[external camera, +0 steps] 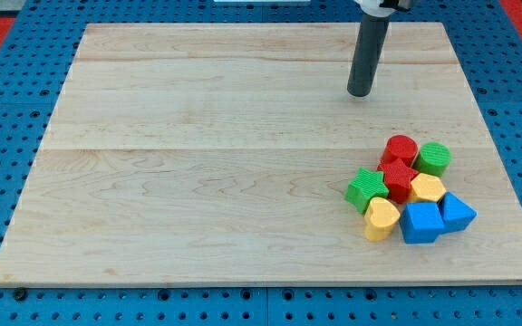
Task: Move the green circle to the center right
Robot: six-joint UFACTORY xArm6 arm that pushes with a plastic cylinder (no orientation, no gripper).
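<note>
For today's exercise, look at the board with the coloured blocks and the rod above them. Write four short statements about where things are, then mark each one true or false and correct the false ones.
1. My tip touches the green circle. False: the tip stands apart from it, toward the view's top and a little left.
2. The green circle sits at the cluster's upper right, beside the red circle. True.
3. The green star lies at the cluster's right edge. False: it is at the left edge.
4. The blue cube lies at the cluster's bottom, next to the yellow heart. True.
</note>
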